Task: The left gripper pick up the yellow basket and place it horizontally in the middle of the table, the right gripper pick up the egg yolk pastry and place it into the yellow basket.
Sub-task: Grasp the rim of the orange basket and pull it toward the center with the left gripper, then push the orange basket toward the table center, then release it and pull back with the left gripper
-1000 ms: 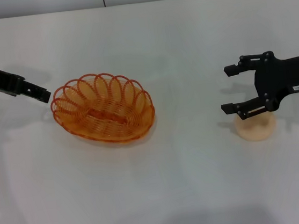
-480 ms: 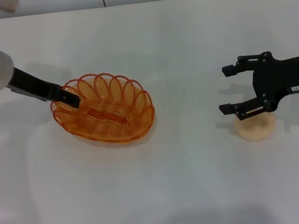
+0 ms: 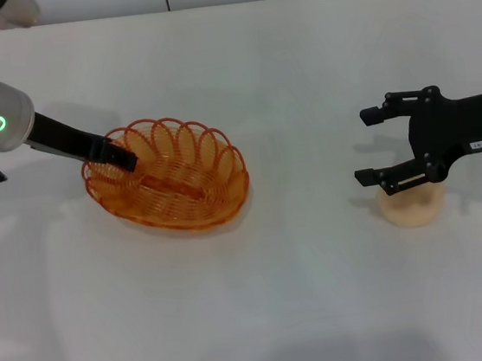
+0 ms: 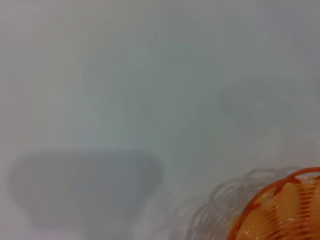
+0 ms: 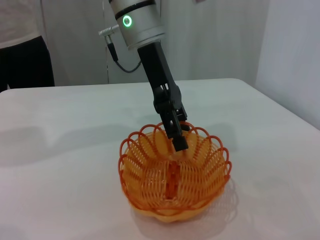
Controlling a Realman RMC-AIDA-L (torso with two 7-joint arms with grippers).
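The yellow basket (image 3: pixel 166 176) is an oval orange wire basket left of the middle of the white table (image 3: pixel 306 295). My left gripper (image 3: pixel 121 159) reaches down from the left, its tip at the basket's left rim. The right wrist view shows the basket (image 5: pixel 175 180) with the left gripper (image 5: pixel 176 132) dipping just inside its far rim. The left wrist view shows only an edge of the basket (image 4: pixel 280 212). My right gripper (image 3: pixel 374 144) is open and empty at the right. It hovers just above the egg yolk pastry (image 3: pixel 411 205), which lies on the table.
The table's far edge meets a grey wall at the top of the head view. In the right wrist view a person in a pale top and black trousers stands behind the table's far side. Bare tabletop lies between the basket and the pastry.
My left arm has swung in from the left, and its gripper tip has gone from beside the basket to its left rim. The right gripper, basket and pastry have barely moved.
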